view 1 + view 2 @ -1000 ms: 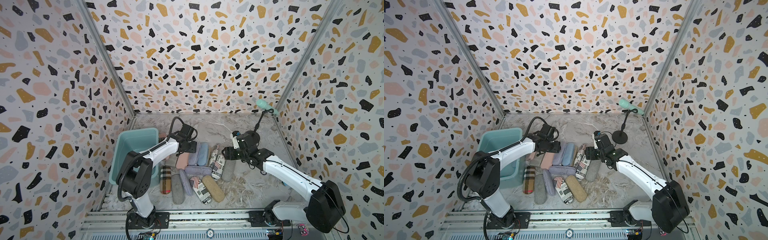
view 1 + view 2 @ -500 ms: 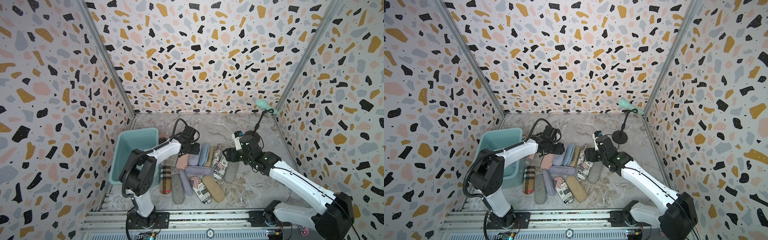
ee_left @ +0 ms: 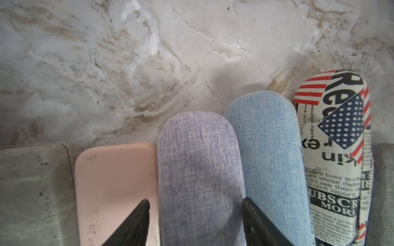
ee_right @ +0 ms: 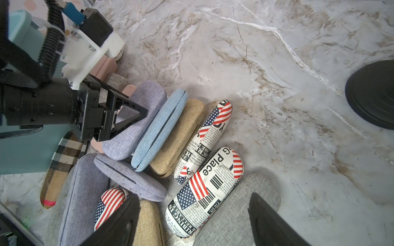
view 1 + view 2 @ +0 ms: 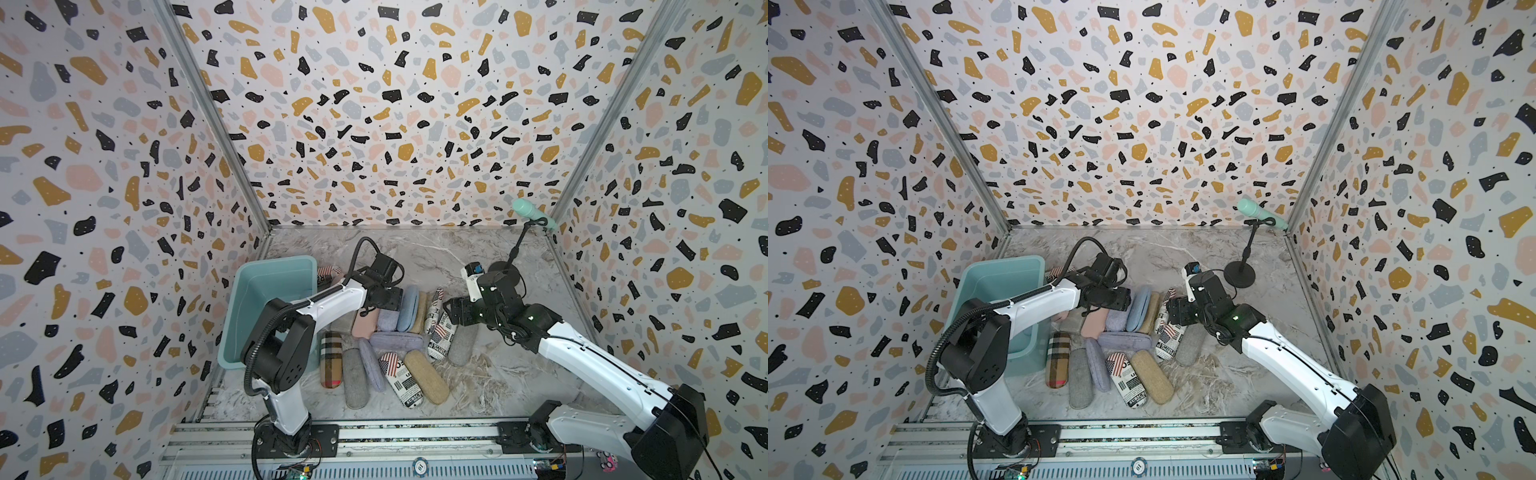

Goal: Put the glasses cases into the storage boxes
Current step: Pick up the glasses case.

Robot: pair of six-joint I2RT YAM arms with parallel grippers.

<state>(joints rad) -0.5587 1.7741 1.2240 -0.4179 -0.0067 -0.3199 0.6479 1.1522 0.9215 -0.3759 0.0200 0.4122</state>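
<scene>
The left pincer [image 3: 195, 201] stands open astride the lavender case [image 3: 198, 170]; the right pincer [image 4: 194, 197] hangs open above a flag case [image 4: 204, 187] and grey case [image 4: 236, 208].

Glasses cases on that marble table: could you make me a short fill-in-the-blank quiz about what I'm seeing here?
1. The left gripper straddles the lavender case with its jaws ____.
2. The mint microphone sits on a ____ stand.
3. The newsprint cases are printed with US ____.
Missing words: open; black; flags.
</scene>
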